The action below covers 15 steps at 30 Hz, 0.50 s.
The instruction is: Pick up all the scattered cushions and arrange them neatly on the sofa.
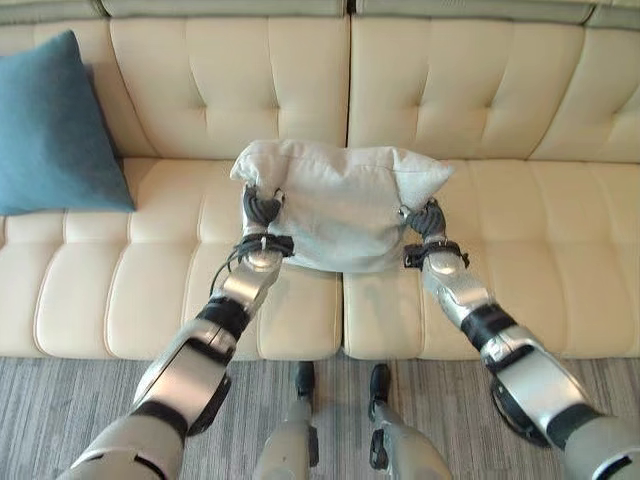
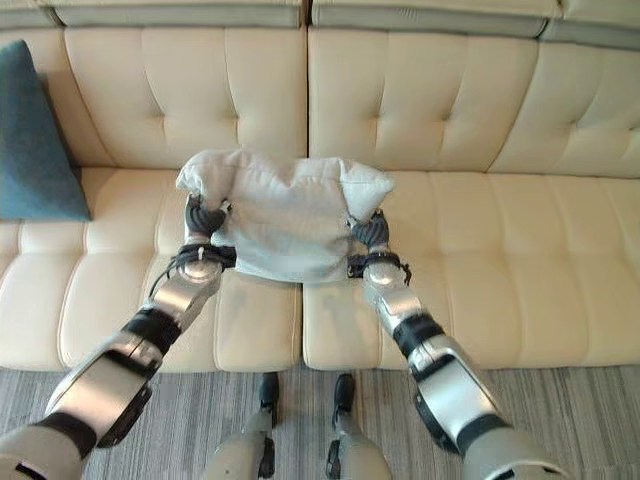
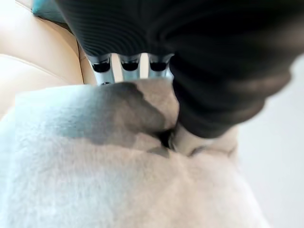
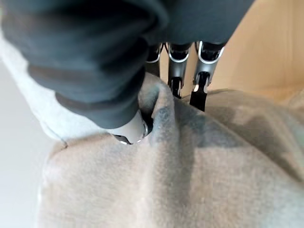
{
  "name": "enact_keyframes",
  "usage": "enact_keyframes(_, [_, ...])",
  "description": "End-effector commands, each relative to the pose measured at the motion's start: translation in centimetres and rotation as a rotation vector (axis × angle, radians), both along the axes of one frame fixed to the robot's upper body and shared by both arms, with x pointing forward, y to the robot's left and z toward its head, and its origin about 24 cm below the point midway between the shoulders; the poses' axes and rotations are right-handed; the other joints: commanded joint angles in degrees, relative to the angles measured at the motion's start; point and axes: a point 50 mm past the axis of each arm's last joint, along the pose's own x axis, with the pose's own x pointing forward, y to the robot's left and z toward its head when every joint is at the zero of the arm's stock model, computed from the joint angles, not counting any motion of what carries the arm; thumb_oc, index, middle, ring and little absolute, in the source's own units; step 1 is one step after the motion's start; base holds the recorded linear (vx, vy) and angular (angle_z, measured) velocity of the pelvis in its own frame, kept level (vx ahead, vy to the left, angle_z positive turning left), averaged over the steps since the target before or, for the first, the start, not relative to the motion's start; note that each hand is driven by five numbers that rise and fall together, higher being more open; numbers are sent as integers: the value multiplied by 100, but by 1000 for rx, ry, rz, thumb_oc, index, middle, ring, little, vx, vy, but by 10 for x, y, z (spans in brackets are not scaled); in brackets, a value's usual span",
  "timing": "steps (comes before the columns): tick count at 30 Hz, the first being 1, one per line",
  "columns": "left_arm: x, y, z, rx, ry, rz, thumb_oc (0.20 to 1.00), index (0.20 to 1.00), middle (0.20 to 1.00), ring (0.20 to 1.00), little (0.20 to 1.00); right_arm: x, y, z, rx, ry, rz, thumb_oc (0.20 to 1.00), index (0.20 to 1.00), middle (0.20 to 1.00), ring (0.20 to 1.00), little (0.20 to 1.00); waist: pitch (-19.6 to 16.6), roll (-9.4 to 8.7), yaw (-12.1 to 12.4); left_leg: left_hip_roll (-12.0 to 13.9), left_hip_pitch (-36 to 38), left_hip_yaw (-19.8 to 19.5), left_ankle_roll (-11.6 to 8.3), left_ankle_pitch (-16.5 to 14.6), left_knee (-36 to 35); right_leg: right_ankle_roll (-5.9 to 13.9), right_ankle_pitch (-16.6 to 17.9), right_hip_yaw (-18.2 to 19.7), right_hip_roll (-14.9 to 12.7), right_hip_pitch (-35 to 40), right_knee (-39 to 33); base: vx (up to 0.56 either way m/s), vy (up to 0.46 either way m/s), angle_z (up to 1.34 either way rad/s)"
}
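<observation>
With the pale grey cushion (image 1: 340, 205) between them, both hands are above the middle of the cream sofa (image 1: 500, 110), close to the seam where two seat pads meet. The left hand (image 1: 262, 208) is at the cushion's left side and the right hand (image 1: 427, 217) is at its right side. In each wrist view the thumb is still against the fabric, but both hands are half open and opening further to let go. The cushion hangs a little between the two hands; its lower edge is near the front part of the seat and its upper edge is towards the backrest. I cannot tell if it already rests on the seat or is just above it.

The cushion looks soft and light. It sags in the middle and its top corners fold over, so it will not keep its shape when it is carried. The cover seems fuzzy, not slippery, so a pinch of cloth should hold well. I think the two side edges are good places to take it, because one grip alone would let it droop and twist.

A blue cushion (image 1: 50, 125) already leans against the backrest at the left end of the sofa.
</observation>
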Motion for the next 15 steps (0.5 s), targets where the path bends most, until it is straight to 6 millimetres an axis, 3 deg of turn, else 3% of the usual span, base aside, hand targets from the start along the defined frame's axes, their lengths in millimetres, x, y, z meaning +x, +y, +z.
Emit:
enact_keyframes(1, [17, -3, 53, 12, -96, -87, 1000, 1000, 1000, 1000, 1000, 14, 11, 37, -134, -54, 34, 1000, 1000, 1000, 1000, 1000, 363, -184, 41, -99, 416, 135, -288, -589, -39, 514, -642, 145, -194, 272, -18, 8, 21, -3])
enact_keyframes(3, [21, 16, 43, -111, -16, -61, 1000, 1000, 1000, 1000, 1000, 17, -8, 27, -161, 28, -24, 1000, 1000, 1000, 1000, 1000, 370, -177, 34, -90, 485, 156, -292, -602, -39, 519, -667, 178, -191, 325, -18, 16, 15, -4])
enact_keyframes(5, [18, 48, 35, -255, 17, 6, 1000, 1000, 1000, 1000, 1000, 15, -40, 18, -102, 84, -136, 1000, 1000, 1000, 1000, 1000, 352, -152, 10, -96, 609, 169, -287, -659, -39, 517, -719, 193, -189, 424, -18, 11, 16, -4])
enact_keyframes(6, [12, 65, 24, -360, 22, 39, 1000, 1000, 1000, 1000, 1000, 9, -60, 5, -14, 112, -207, 1000, 1000, 1000, 1000, 1000, 340, -129, 4, -97, 719, 171, -278, -707, -39, 515, -748, 190, -196, 519, -18, 19, 25, -3])
enact_keyframes(8, [0, 84, -7, -509, 58, 95, 1000, 1000, 1000, 1000, 1000, -4, -86, -18, 60, 157, -296, 1000, 1000, 1000, 1000, 1000, 282, -103, 6, -98, 868, 188, -257, -777, -39, 511, -790, 175, -211, 660, -18, 21, 12, 1])
enact_keyframes(9, [-18, 98, -39, -602, 94, 126, 1000, 1000, 1000, 1000, 1000, -23, -115, -46, 29, 235, -374, 1000, 1000, 1000, 1000, 1000, 214, -96, 25, -106, 995, 184, -236, -836, -39, 509, -839, 140, -220, 798, -18, 31, 13, 4])
enact_keyframes(10, [-19, 98, -41, -603, 98, 126, 1000, 1000, 1000, 1000, 1000, -24, -116, -48, 26, 239, -374, 1000, 1000, 1000, 1000, 1000, 203, -88, 22, -106, 1012, 181, -236, -842, -39, 510, -844, 136, -220, 816, -18, 31, 14, 5])
enact_keyframes(14, [-65, 107, -113, -644, 252, 147, 1000, 1000, 1000, 1000, 1000, -73, -139, -116, 100, 426, -419, 1000, 1000, 1000, 1000, 1000, 9, -92, 65, -115, 1294, 191, -197, -955, -39, 508, -920, 94, -236, 1105, -18, 27, 30, 2])
enact_keyframes(15, [-89, 101, -141, -660, 322, 157, 1000, 1000, 1000, 1000, 1000, -93, -140, -139, 121, 478, -421, 1000, 1000, 1000, 1000, 1000, -89, -96, 78, -119, 1410, 192, -174, -1000, -39, 513, -945, 91, -242, 1215, -18, 18, 39, -6])
